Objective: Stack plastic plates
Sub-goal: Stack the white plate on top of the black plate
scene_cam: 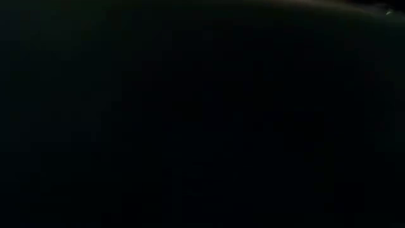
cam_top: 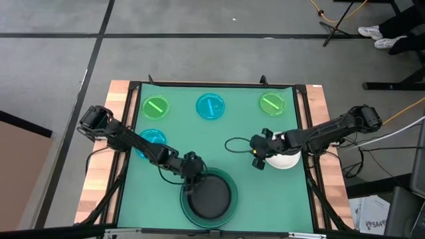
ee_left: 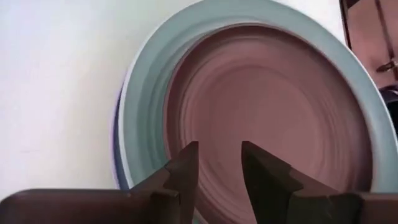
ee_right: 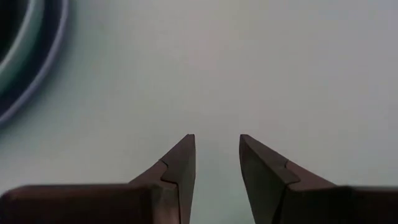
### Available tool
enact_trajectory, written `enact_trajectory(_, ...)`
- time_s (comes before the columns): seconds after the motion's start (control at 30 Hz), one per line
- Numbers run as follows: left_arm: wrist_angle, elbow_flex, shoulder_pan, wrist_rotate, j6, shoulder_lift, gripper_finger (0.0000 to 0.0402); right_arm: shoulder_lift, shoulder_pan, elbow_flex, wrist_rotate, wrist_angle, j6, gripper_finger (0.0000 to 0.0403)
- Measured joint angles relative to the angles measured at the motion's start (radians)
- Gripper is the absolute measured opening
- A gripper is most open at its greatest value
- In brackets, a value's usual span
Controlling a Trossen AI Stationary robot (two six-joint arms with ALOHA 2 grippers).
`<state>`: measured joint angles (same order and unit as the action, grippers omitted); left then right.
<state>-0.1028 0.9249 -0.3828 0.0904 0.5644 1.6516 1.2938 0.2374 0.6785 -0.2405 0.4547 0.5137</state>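
**Big plates nested, five still waiting**

I am taking the black plate (cam_top: 211, 196) as my landmark; it is lying at the near edge of the mat, inside the dark green plate (cam_top: 229, 210), and in my left wrist view a blue rim (ee_left: 117, 163) is peeking from under the green one. So I am judging three plates stacked already.

My left pincer (cam_top: 191, 174) is hovering over the far-left rim of the black plate, its fingers (ee_left: 186, 168) standing a little apart with nothing between them. My right pincer (cam_top: 256, 154) is hanging right of and beyond the black plate, fingers likewise parted and gripping nothing, only bare mat showing between them. The white plate (cam_top: 285, 160) is sitting just beside it, partly under that arm.

Left of and beyond the black plate, a cyan plate (cam_top: 153, 138) is lying half hidden under my left arm. Farthest off, a row is running along the mat's far side: a green plate (cam_top: 155, 106), a cyan one (cam_top: 210, 106), another green (cam_top: 272, 103).

By my reckoning the white plate is going next, then the four small ones. The low view is showing only darkness. I am seeing printed writing on the white package off the table.
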Motion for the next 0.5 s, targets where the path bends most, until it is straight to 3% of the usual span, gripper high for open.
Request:
enact_trajectory(0.23, -0.066, -0.001, -0.055, 0.158, -0.002, 0.0, 0.0115, 0.0, 0.117, 0.027, -0.028, 0.234, 0.303, 0.0115)
enact_trajectory(0.37, -0.07, -0.001, -0.065, 0.19, -0.002, 0.0, 0.0115, 0.001, 0.156, 0.027, -0.028, 0.295, 0.479, 0.0115)
enact_trajectory(0.5, -0.07, -0.001, -0.065, 0.19, 0.003, 0.0, 0.0115, 0.029, 0.157, 0.029, -0.028, 0.309, 0.527, 0.0115)
